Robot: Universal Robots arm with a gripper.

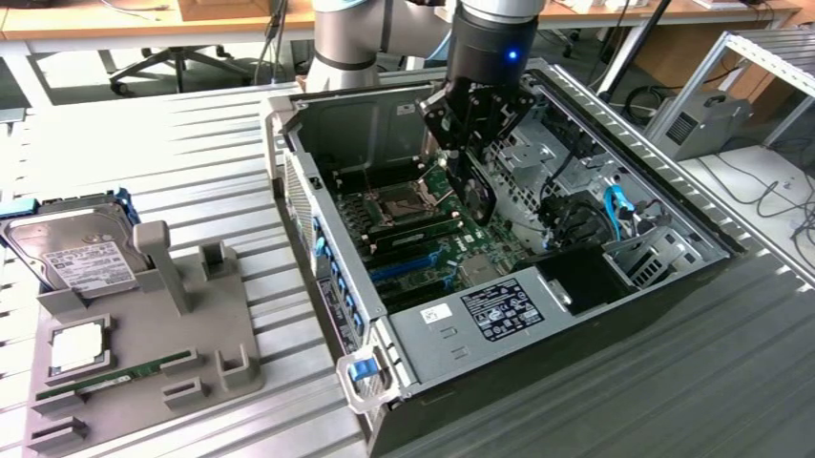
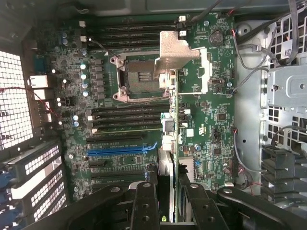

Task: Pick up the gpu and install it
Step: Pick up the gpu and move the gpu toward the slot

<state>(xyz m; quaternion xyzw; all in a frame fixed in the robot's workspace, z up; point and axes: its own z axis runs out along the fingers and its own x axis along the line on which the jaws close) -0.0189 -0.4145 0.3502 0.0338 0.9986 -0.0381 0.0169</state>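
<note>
Gpu (image 1: pixel 476 191), a thin dark card, hangs edge-down inside the open computer case (image 1: pixel 440 329), over the green motherboard (image 2: pixel 211 124). Whether it touches a slot cannot be told. Its silver end bracket (image 2: pixel 178 52) shows in front of the bare processor socket (image 2: pixel 139 76). The black gripper (image 1: pixel 469 143) is clamped on the card, a finger on each face. Outside the case, to the exterior view's left, a grey holder (image 1: pixel 229 324) carries a silver hard drive (image 1: pixel 83 267) and a green RAM stick (image 1: pixel 113 379).

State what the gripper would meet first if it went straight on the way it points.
Pointing down into the open case, the gripper holds the gpu, whose leading end would likely meet the motherboard first; depth is unclear.
</note>
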